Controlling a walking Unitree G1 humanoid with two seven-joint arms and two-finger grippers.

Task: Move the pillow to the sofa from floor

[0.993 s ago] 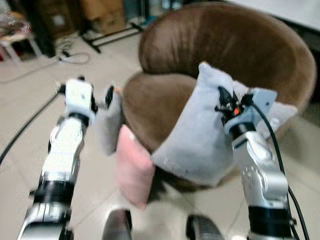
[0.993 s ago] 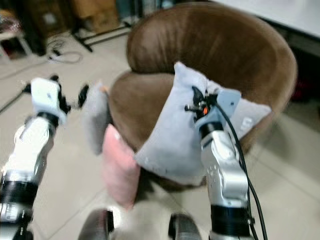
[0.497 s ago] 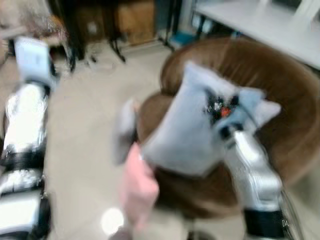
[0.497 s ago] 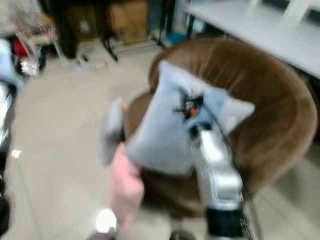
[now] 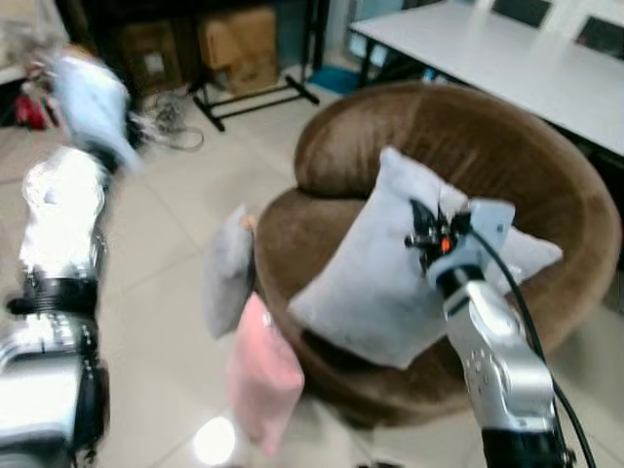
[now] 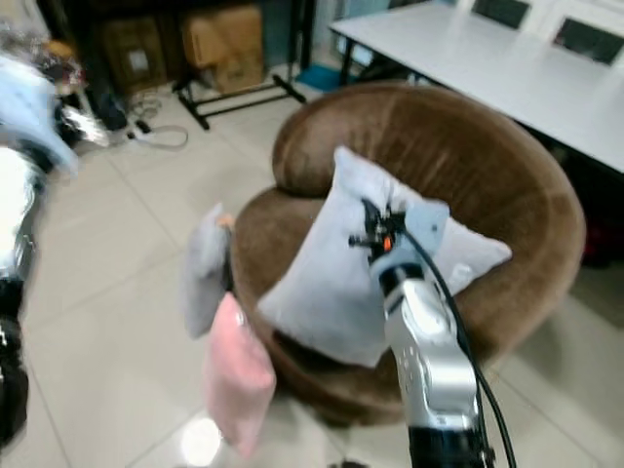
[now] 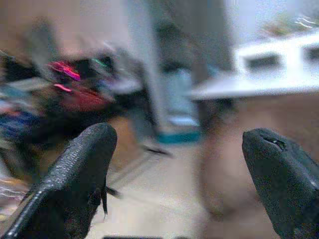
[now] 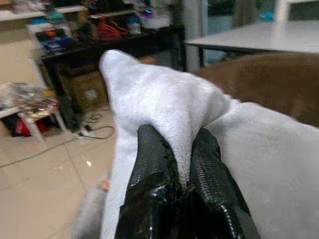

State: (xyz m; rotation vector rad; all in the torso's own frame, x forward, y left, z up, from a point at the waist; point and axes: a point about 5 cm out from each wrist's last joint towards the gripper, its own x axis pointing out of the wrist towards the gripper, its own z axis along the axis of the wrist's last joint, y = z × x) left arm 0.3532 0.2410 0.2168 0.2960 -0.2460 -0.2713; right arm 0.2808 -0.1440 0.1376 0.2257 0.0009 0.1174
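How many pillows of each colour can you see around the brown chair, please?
Grey pillows: 2, a large one held over the chair by the right gripper and a small one beside the chair.
Pink pillows: 1, leaning against the chair's front.
Total: 3

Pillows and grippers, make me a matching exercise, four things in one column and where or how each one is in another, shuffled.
Things:
1. light grey pillow
2. pink pillow
3. left gripper
4. dark grey pillow

States:
A. fingers wide apart, holding nothing
B. leaning low against the brown sofa front, on the floor
C. pinched by the right gripper, over the sofa seat
D. upright beside the sofa's left edge, above the pink one

Pairs: 1-C, 2-B, 3-A, 4-D
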